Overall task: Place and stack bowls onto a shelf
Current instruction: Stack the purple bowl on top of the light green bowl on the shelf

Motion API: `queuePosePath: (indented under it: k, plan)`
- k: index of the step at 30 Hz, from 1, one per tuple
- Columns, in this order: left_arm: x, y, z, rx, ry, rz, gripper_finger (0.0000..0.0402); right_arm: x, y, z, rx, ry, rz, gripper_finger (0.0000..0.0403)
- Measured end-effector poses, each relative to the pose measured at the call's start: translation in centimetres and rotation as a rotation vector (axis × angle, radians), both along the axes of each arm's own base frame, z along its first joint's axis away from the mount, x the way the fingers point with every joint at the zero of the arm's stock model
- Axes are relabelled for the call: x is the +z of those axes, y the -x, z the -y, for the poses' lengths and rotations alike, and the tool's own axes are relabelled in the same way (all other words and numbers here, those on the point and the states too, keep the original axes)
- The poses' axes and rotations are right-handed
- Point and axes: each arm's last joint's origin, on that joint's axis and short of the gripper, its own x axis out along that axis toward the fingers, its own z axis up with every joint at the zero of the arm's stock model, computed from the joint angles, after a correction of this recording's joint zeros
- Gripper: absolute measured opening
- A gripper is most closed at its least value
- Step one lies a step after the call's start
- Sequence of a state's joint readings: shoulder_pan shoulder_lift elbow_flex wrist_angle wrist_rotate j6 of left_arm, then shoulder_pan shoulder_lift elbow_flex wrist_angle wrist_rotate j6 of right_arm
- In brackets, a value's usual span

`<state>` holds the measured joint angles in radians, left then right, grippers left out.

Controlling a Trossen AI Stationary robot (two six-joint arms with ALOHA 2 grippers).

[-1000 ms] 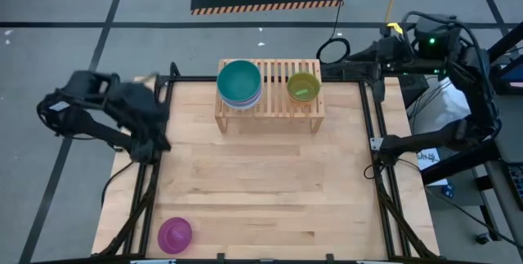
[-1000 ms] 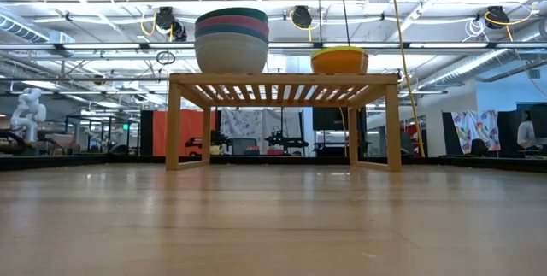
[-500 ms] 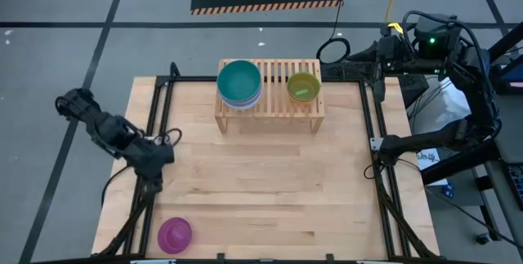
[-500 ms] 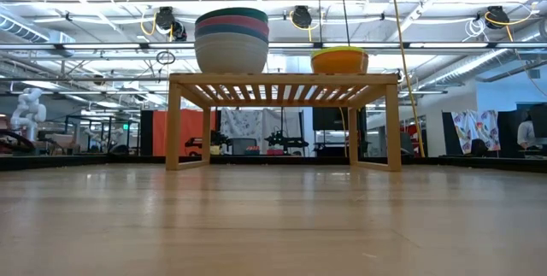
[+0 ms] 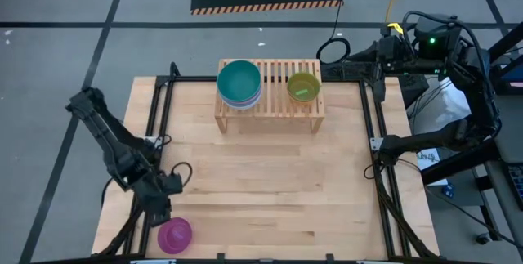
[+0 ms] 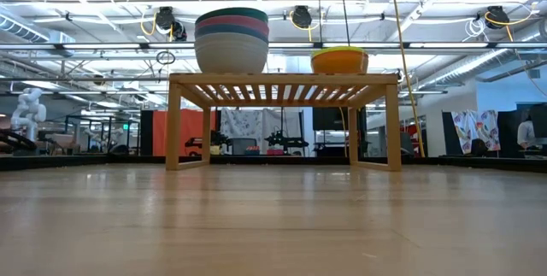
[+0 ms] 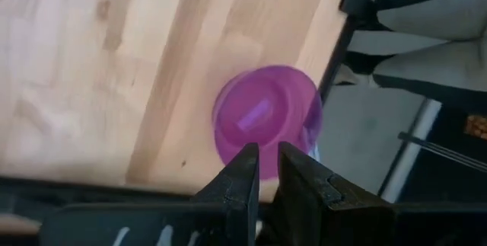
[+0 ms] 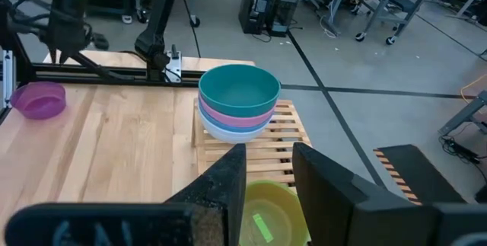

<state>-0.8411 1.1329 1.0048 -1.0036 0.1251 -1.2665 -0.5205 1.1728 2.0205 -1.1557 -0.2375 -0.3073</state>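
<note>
Two arms are in my view, and I take them from the left. My left pincer (image 5: pixel 158 207) hangs over the near left corner of the desk (image 5: pixel 261 182), just above the purple bowl (image 5: pixel 175 234). From its wrist camera, the fingers (image 7: pixel 245 181) stand close together with only a narrow gap, nothing between them, and the purple bowl sits upright just beyond the tips, close to the desk's edge.

At the far middle of the desk stands the shelf (image 5: pixel 270 105). On its left end I count a stack of bowls: the teal bowl (image 8: pixel 239 88) on top, a pink bowl (image 8: pixel 237 116) under it, then a blue one, then a white bowl (image 6: pixel 232 54) at the bottom. On its right end sits a yellow bowl (image 5: pixel 303 86), apart from the stack.

My right pincer (image 8: pixel 268 171) waits off the far right corner, its fingers parted with a clear gap, holding nothing.
</note>
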Motion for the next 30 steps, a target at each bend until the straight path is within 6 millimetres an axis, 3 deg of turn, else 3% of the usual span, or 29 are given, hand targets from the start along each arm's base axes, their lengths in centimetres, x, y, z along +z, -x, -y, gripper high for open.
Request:
queuePosePath:
  k: [9, 30]
  plan:
    - [-4.3, 0.0, 1.2, -0.027, -0.140, -0.085, 0.0056, 0.0, 0.0, 0.0, 0.000, 0.000, 0.000, 0.0105]
    - [-8.5, 0.5, 2.4, -0.110, -0.065, -0.026, 0.0056, 0.0, 0.0, 0.0, 0.000, 0.000, 0.000, 0.0105]
